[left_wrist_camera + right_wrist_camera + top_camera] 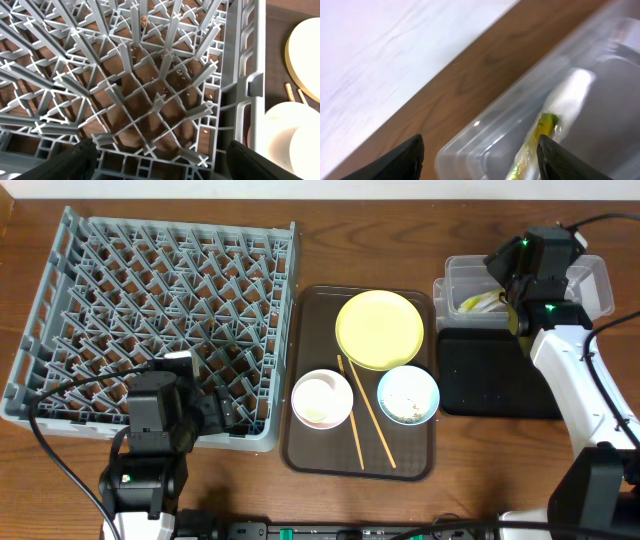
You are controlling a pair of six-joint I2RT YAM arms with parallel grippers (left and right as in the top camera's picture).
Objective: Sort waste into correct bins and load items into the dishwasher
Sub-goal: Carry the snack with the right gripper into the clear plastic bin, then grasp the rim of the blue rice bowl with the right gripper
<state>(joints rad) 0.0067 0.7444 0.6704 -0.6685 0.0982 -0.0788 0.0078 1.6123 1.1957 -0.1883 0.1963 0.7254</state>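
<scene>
Fingers of the left gripper (160, 167) stand wide apart with nothing between them, poised over the near right corner of the large square grey plastic dish rack (150, 300). No dish stands among its pegs, and loose beige rice-like crumbs (182, 75) show through the grid there. Beyond, to the right, the flat dark brown serving tray (312, 455) carries the white bowl (322, 398), the light blue bowl (408, 394), two thin wooden chopsticks (351, 415) lying between the bowls, and the round yellow plate (380, 328). The shallow black rectangular tray (495, 375) sits on the surface just right of the serving tray. Farthest off, the right gripper (480, 160) hangs over the clear plastic rectangular tub (598, 280), fingers likewise spread and empty. The thin white, yellow and green wrapper (540, 132) lies inside the tub beneath them.

Assessment: disposal of the wrapper appears complete bar withdrawal. Recommended: keep both fingers of the right gripper above the tub's rim as it swings towards the serving tray. A low exit risks nudging the light tub or catching the wrapper.
</scene>
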